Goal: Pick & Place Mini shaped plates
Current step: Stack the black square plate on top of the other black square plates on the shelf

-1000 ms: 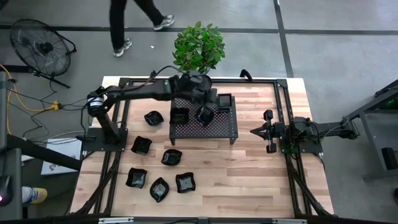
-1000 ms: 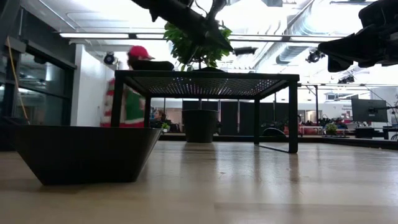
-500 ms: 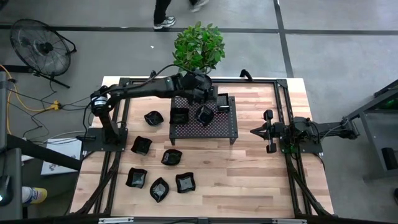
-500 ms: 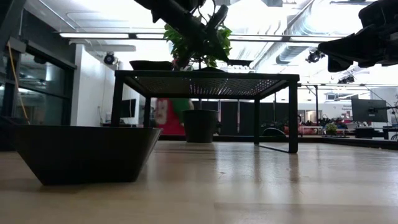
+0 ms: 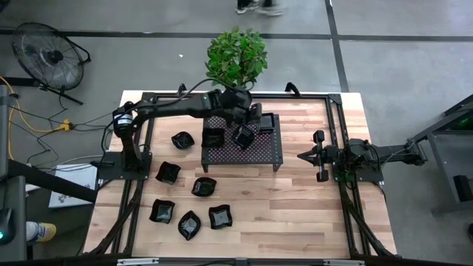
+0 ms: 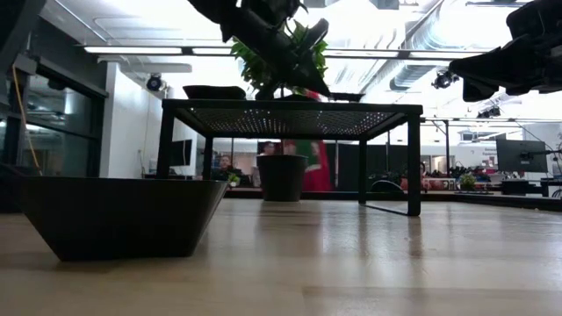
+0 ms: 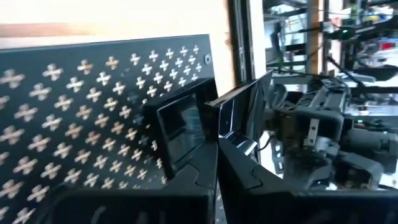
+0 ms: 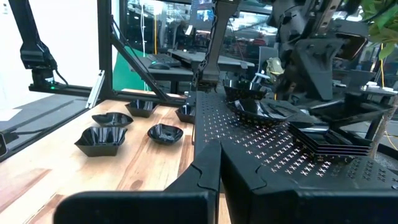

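Six mini shaped plates [image 5: 189, 205] lie loose on the left part of the wooden tabletop [image 5: 303, 214], apparently waiting their turn for the perforated rack [image 5: 259, 152] at the middle. Three or four more sit on the rack, two singly and a short stack [image 5: 267, 121] at its far right corner. The left claw [image 5: 250, 112] hangs over that stack, fingers pinching a square plate [image 7: 245, 107] on edge, probably so it drops flat on the pile. Farther right, the right claw [image 5: 304, 156] waits pressed together, empty, beside the rack.
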